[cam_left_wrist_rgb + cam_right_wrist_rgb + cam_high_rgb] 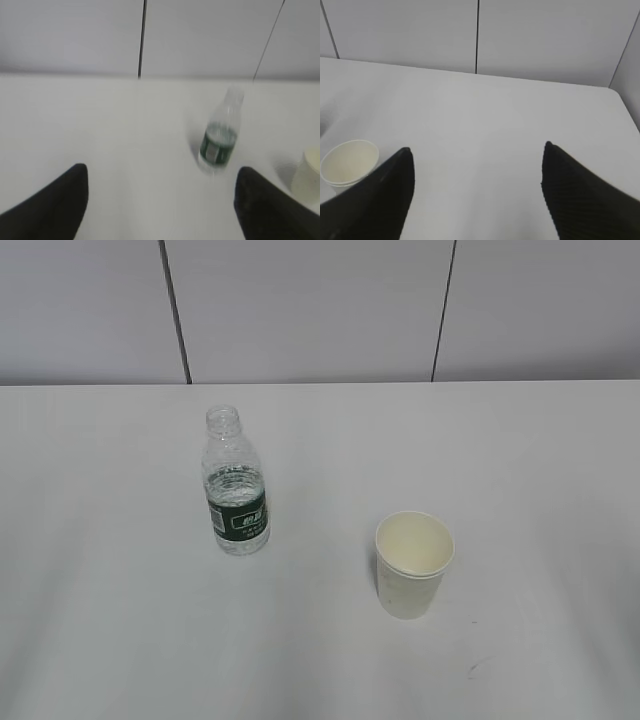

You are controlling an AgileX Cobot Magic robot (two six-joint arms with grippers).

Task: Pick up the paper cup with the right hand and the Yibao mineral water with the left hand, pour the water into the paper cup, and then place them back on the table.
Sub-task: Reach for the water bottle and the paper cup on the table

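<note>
The Yibao mineral water (236, 485) stands upright and capless on the white table (110, 590), left of centre, with clear water inside. The paper cup (413, 562) stands upright to its right, nearer the front. Neither arm shows in the exterior view. In the left wrist view my left gripper (161, 180) is open and empty, with the bottle (220, 135) ahead and to the right and the cup (309, 175) at the right edge. In the right wrist view my right gripper (477, 160) is open and empty, with the cup (349, 162) to its left beside the left finger.
A pale panelled wall (320, 305) with dark seams stands behind the table's far edge. The table's right edge (625, 107) shows in the right wrist view. A small dark scuff (478, 668) lies near the front right of the cup.
</note>
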